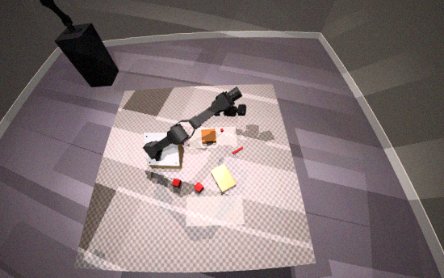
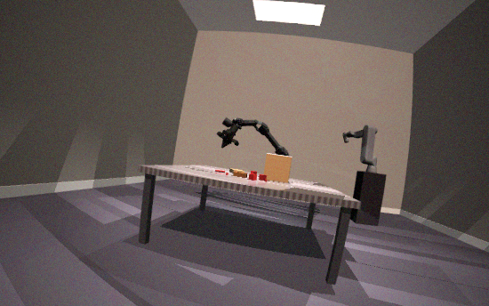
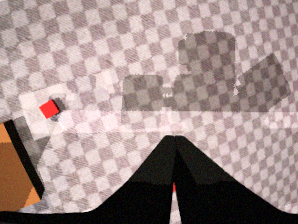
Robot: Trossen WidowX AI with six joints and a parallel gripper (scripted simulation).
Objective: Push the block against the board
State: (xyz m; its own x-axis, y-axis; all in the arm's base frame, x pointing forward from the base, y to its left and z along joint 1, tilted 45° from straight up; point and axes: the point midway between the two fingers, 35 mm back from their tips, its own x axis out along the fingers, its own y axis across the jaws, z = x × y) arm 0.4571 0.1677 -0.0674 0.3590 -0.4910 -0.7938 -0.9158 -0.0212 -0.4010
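The orange square block [image 1: 208,136] [image 2: 240,175] [image 3: 11,175] lies on the table, at the lower left edge of the wrist view. The yellow rectangular board [image 1: 223,178] [image 2: 236,170] lies turned at an angle, apart from the block with a wide gap between them; it is not seen in the wrist view. My gripper [image 2: 223,146] [image 3: 173,144] is shut and empty, its fingertips together. It hangs above the table, pointing down, off to one side of the block and touching neither part. In the top view the fingertips are hidden under the wrist.
A small red cube [image 1: 222,130] [image 3: 49,109] lies beside the block. A red stick [image 1: 237,150] lies between block and board on the outer side. Two red cubes, one [image 1: 176,183] and another [image 1: 198,187], lie left of the board. The arm stands on a white-topped box [image 1: 171,159] [image 2: 277,168].
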